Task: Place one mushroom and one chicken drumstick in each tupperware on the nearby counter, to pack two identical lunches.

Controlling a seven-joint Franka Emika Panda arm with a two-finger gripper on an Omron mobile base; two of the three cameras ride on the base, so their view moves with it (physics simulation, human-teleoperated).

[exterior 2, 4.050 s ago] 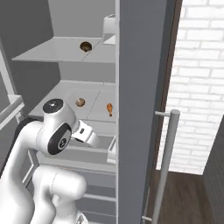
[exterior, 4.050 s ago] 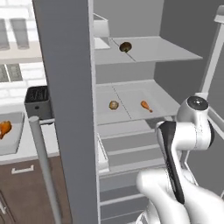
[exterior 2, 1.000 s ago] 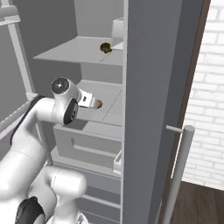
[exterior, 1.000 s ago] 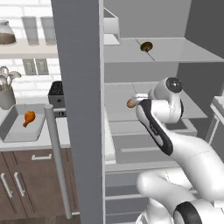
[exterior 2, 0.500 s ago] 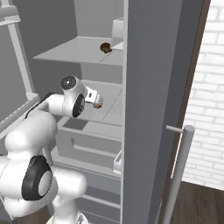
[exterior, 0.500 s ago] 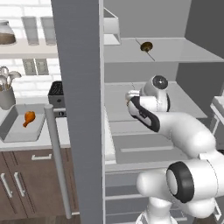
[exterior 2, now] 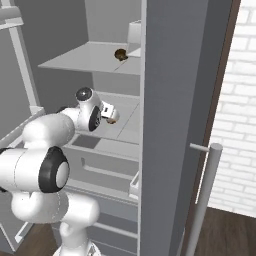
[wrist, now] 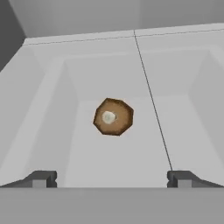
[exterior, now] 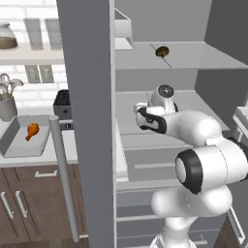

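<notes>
— Mushroom first: where is it sitting?

— It is lying on the pale floor of the refrigerator's middle shelf, brown cap down and pale stem end facing the hand camera. In the hand view it is sitting between the two dark fingertips, a little ahead of them and touching neither. From the right base view it is peeking out just past the hand.

— And the claw?

— The gripper is standing spread as wide as it goes, one tip at each side of the hand view, and it is holding nothing. The white arm is reaching into the open refrigerator at middle-shelf level.

— Are any other pieces of food showing?

— A second mushroom is resting on the upper shelf, near a white box at the back left of that shelf. A chicken drumstick is lying inside a light-grey tupperware out on the counter.

— What is standing around that tray?

— A black toaster is sitting just behind its right end, and a grey pot of utensils is standing behind its left end. Above them a wall shelf is carrying jars. Below the countertop, dark brown cabinets with silver handles are showing. The refrigerator door is hanging open between the counter and the shelves, its long handle facing the camera.
</notes>
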